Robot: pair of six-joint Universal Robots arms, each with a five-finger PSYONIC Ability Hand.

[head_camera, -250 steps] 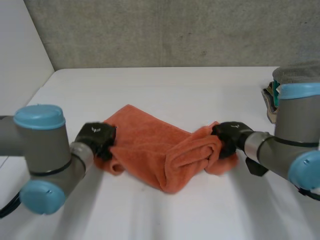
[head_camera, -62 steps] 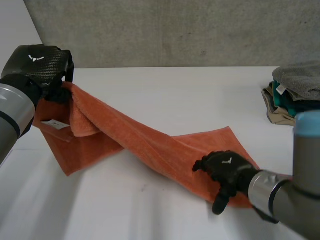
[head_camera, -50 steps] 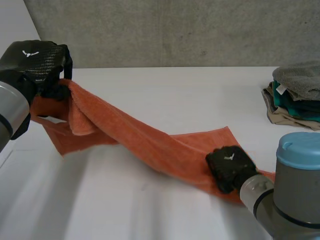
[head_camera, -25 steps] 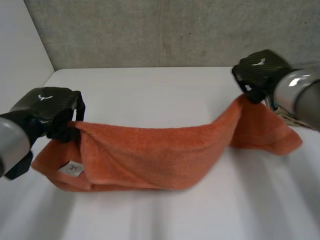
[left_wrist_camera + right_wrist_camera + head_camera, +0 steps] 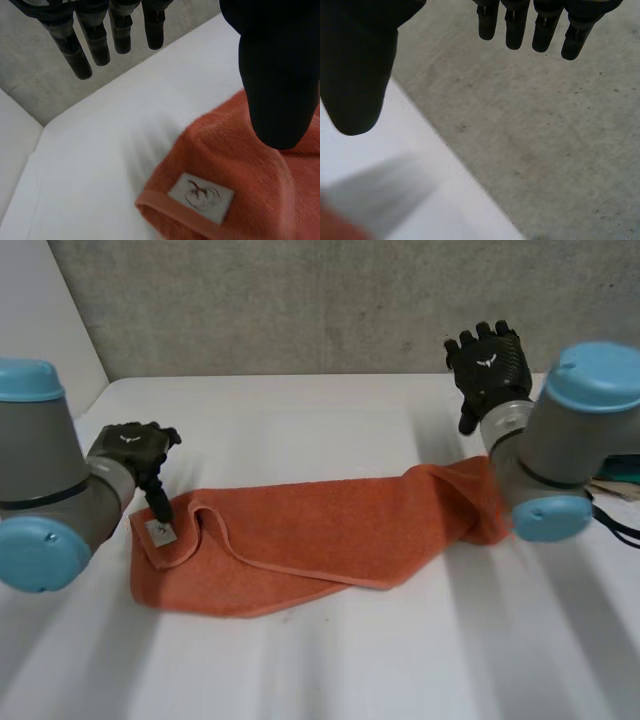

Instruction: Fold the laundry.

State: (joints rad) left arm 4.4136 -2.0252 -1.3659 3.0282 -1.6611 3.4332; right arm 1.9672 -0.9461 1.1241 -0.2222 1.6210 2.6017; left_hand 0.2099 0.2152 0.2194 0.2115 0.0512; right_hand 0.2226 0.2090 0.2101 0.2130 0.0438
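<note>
- stretching across the scene, a white table [image 5: 330, 660] meets a grey wall [image 5: 300, 300] at its far edge.
- an orange towel [image 5: 320, 535] lies along the table between the two arms. half a second ago it hung sagging in the air, held up at both ends. now it rests on the surface, its right end bunched against the right arm and its left end turned over in a loose fold.
- the right arm [image 5: 560, 440] stands at the towel's right end, and the left arm [image 5: 50, 490] reaches in beside the towel's left end.
- the right hand [image 5: 487, 365] has let go of the end it was clenching. it is raised in front of the wall, well clear of the towel, with its fingers [image 5: 515, 25] straight and spread and nothing in them.
- the left hand [image 5: 135, 450] has also released its end. its fingers [image 5: 80, 50] are straight, and it sits low over the towel's left corner. whether its thumb touches the cloth cannot be told.
- a sliver of folded clothes [image 5: 622, 468] shows behind the right arm.
- a small white label [image 5: 201, 197] with a dark mark lies face up on the folded left corner, just below the left hand.
</note>
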